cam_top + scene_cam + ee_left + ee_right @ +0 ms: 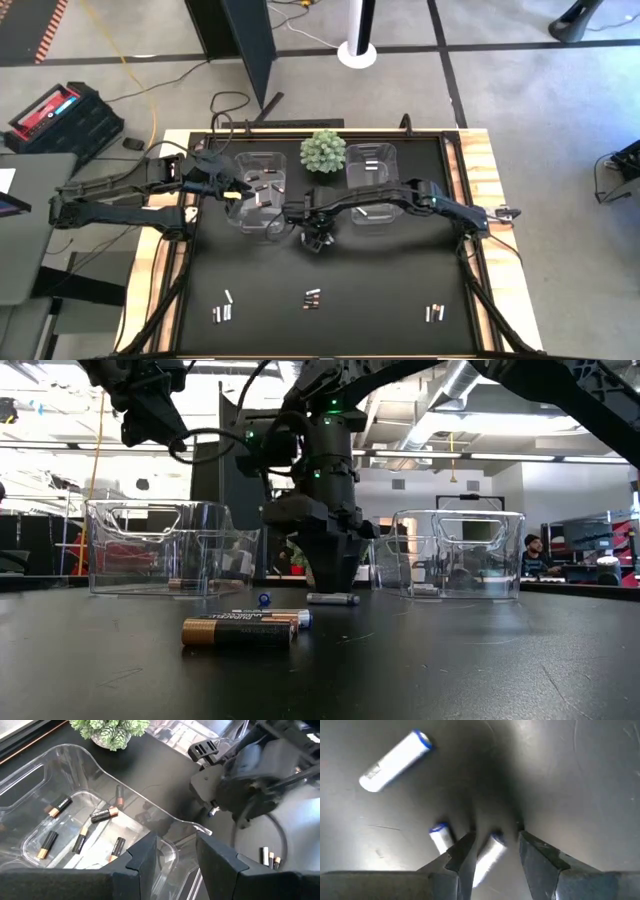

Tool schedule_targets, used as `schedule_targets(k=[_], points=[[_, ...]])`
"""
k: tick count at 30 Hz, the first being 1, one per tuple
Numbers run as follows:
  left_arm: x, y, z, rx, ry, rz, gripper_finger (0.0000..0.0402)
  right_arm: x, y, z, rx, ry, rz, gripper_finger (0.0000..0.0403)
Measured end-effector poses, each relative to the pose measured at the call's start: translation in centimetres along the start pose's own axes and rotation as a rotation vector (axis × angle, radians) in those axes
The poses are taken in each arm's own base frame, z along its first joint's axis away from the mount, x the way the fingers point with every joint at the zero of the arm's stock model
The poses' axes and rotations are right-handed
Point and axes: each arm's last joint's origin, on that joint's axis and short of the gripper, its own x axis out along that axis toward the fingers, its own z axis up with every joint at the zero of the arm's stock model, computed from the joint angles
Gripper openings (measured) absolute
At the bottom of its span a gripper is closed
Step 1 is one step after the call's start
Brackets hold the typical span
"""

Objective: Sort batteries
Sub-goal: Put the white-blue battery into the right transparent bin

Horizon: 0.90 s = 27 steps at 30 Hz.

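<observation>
black table [380,300], batteries [312,298], clear bins [372,165], plant [323,150]

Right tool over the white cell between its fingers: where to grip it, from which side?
Judging by the right wrist view: the white battery lies flat on the mat, between the open fingers of the right tool. Come straight down and pinch mid-barrel across its round sides, not the ends.

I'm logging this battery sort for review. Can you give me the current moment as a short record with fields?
left gripper: open, above the left clear bin
left bin contents: dark batteries with copper ends
right gripper: open, down at the mat, fingers either side of a pale battery
other pale batteries nearby: two
right clear bin: contents unclear
plant: between the bins
unsorted: three small groups near the front edge
</observation>
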Motion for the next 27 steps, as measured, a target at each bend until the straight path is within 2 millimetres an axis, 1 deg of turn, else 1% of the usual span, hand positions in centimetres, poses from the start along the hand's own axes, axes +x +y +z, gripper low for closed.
schedule_targets(k=[4,13,20,27], points=[[0.0,0.0,0.0,-0.001,-0.001,0.000,0.0133,-0.1,0.3,0.1,-0.004,-0.023,0.014,0.0168],[0.0,0.0,0.0,-0.002,-0.001,0.000,0.0133,-0.1,0.1,0.0,-0.001,-0.004,0.007,0.0168],[0.0,0.0,0.0,-0.002,0.000,0.000,0.0133,-0.1,0.0,-0.5,0.009,0.041,-0.016,0.0168],[0.0,0.0,0.0,-0.002,0.000,0.000,0.0133,0.0,0.6,-0.9,0.010,0.051,-0.019,0.0168]])
